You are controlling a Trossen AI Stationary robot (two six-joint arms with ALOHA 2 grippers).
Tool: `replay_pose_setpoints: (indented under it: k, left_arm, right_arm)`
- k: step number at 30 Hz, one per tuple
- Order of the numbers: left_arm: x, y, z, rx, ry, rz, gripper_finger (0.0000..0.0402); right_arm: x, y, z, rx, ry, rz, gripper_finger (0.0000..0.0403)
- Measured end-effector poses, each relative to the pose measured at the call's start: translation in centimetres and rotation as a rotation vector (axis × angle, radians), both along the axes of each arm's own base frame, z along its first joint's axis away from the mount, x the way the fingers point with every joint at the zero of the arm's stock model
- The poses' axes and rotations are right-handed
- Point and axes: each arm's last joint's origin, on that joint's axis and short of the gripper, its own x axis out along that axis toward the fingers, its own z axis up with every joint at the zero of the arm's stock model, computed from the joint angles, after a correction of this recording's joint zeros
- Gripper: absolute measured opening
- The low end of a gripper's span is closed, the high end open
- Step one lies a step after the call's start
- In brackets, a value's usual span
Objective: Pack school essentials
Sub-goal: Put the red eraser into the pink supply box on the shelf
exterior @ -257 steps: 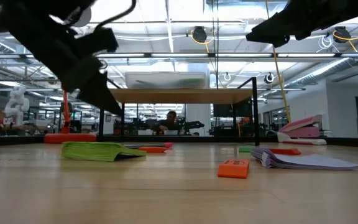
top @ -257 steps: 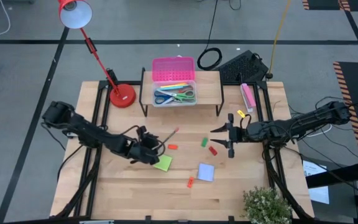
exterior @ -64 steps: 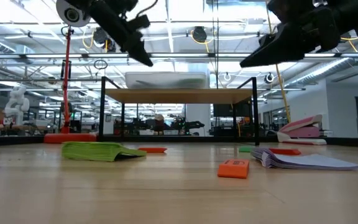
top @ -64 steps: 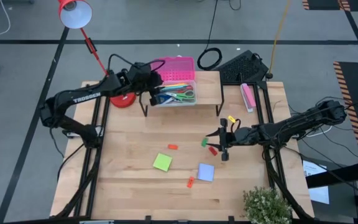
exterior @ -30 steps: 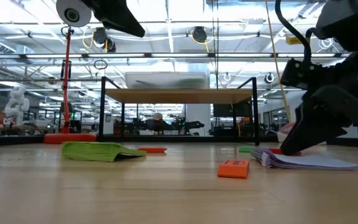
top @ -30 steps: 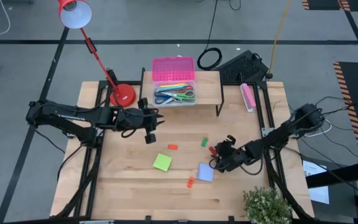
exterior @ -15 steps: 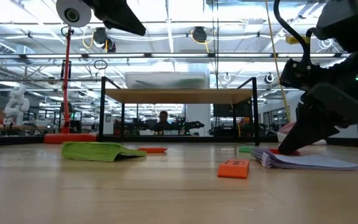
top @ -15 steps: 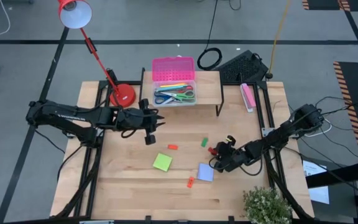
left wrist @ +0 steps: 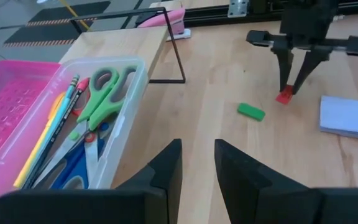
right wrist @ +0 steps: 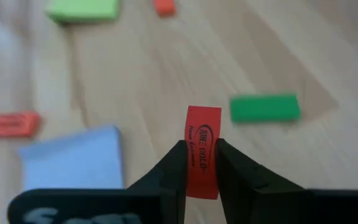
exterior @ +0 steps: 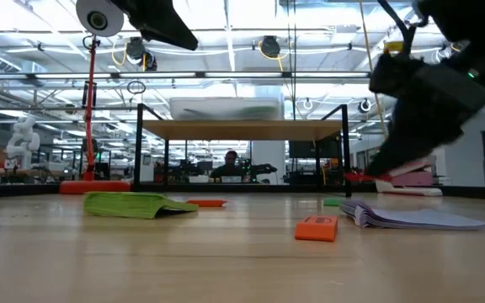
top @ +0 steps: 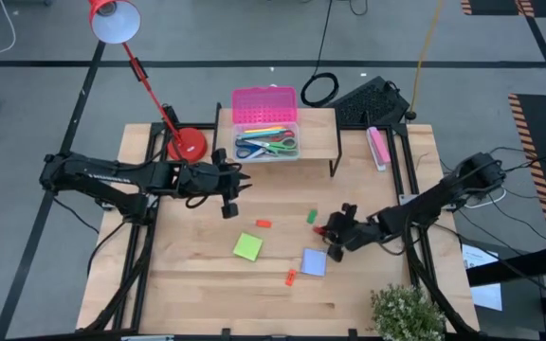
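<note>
Gripping a small red rubber eraser (right wrist: 202,151) with black print, partly readable as "GOLD", the right gripper (right wrist: 199,163) holds it above the wooden table (top: 197,284), near the flat lavender sticky-note pad (top: 314,261) and green eraser (top: 312,217). Left gripper (left wrist: 197,163), fingers narrowly apart and empty, hangs beside the clear box with scissors (top: 266,145)

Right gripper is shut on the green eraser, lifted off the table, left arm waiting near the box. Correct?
Not quite: the right gripper is shut on a red eraser, not the green one. The right wrist view shows the green eraser lying on the table beyond it. The rest holds: the eraser is lifted, and the left gripper waits near the box.
</note>
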Motion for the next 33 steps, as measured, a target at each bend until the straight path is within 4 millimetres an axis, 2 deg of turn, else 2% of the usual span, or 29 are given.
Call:
replay_pose_setpoints:
  k: [5,10,18,27,30,33]
  left_arm:
    - [0.0,-0.3,0.0,-0.014,0.000,-0.034,0.0108]
    - [0.0,-0.7,0.0,-0.016,0.002,-0.073,0.0143]
    - [0.1,-0.5,0.2,-0.002,-0.021,-0.037,0.0199]
    - [0.1,-0.3,0.2,-0.003,-0.024,-0.007,0.0205]
    - [0.1,-0.3,0.2,-0.003,-0.025,-0.006,0.0205]
    - [0.1,-0.3,0.2,-0.003,-0.025,-0.006,0.0205]
  right_arm:
    - [0.9,-1.7,2.6,0.013,-0.106,0.052,0.0059]
    - [2.0,-3.4,5.5,0.014,-0.185,0.128,0.0059]
    - [4.8,-6.8,11.1,-0.135,-0.233,0.191,0.0059]
    - [6.0,-13.5,16.9,-0.371,-0.294,0.095,0.0059]
    - [6.7,-16.0,17.7,-0.366,-0.312,0.095,0.0059]
    - [8.2,-18.3,17.6,-0.344,-0.304,0.123,0.0059]
